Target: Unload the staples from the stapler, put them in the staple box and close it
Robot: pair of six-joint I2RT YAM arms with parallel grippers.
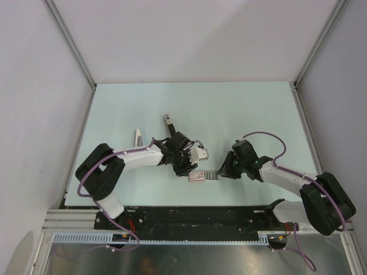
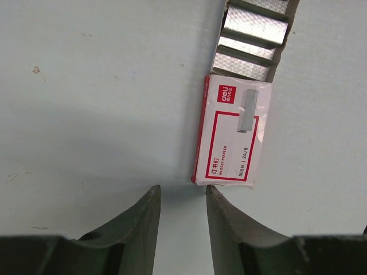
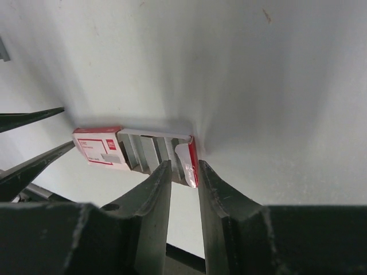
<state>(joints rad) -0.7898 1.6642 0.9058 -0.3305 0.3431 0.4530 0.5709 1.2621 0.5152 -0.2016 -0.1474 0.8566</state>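
Observation:
The staple box [image 1: 197, 176] is a small red-edged white block lying flat on the table between both arms. Grey staples [image 1: 214, 175] stick out of its right end in a pale tray. In the left wrist view the staple box [image 2: 232, 137] lies just beyond my left gripper [image 2: 182, 189], which is open; one fingertip [image 2: 210, 190] touches the block's near corner. The staples [image 2: 249, 40] run off the top edge. In the right wrist view my right gripper [image 3: 184, 164] stands open astride the tray's red-edged end flap [image 3: 192, 160], with the staples [image 3: 150, 153] and staple box [image 3: 97, 148] beyond.
A pale wedge-shaped piece [image 1: 139, 136] and a small dark part [image 1: 168, 120] lie on the table behind the left arm. White walls close in the table on three sides. A black rail [image 1: 200, 217] runs along the near edge.

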